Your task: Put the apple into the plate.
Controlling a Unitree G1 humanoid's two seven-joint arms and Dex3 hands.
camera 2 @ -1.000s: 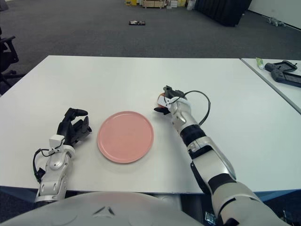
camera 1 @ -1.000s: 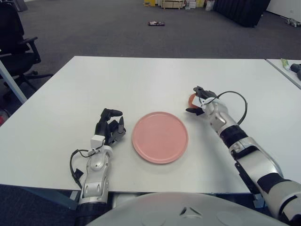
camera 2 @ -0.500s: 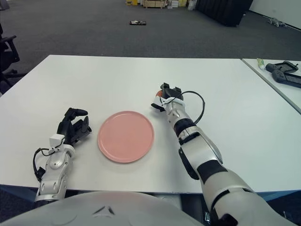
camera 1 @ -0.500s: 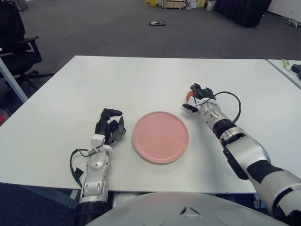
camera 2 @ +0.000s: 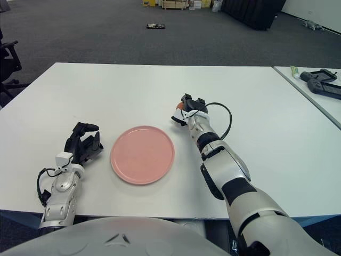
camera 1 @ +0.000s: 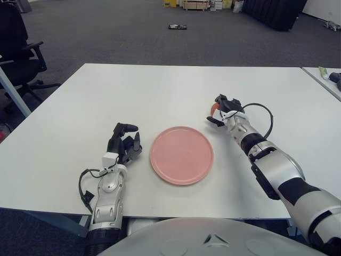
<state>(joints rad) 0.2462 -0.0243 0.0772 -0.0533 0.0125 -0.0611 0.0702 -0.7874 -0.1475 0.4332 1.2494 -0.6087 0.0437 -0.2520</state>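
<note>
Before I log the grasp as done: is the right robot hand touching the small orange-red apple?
Touching. In the left eye view the right robot hand has black fingers wrapped against the small orange-red apple.

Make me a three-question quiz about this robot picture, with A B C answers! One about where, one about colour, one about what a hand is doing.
1. Where is the apple?
A. on the plate
B. right of the plate, at the right hand
C. on the floor

2. What colour is the plate?
A. pink
B. blue
C. green

3. What is the right hand doing?
A. waving
B. gripping the plate
C. curled around the apple

Answers:
1 B, it shows orange between the fingers beside the plate.
2 A, the round plate is pink.
3 C, fingers wrap the apple; the left hand sits left of the plate.
</note>
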